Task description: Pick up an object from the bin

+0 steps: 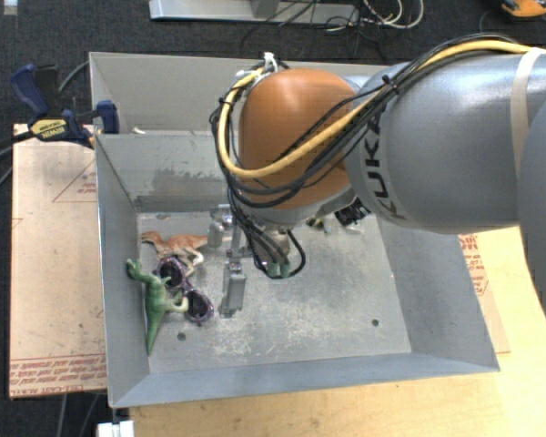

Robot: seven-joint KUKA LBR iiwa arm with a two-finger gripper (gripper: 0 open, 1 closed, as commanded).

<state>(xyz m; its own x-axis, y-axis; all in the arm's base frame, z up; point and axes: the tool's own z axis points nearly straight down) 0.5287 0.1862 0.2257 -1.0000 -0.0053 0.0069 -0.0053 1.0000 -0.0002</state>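
My gripper (229,288) hangs low beside the green dinosaur (153,306) and purple toy glasses (197,308) heaped by the bin's (346,335) left wall, probably for open-side access. Whether it's open, I cannot tell.

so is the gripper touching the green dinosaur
Apart. The camera view shows the gripper hanging right of a purple toy, which lies between it and the green dinosaur by the bin's left wall.

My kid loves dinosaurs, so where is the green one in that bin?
The green toy dinosaur lies along the bin's left wall in the camera view, beside a purple toy, below an orange dinosaur.
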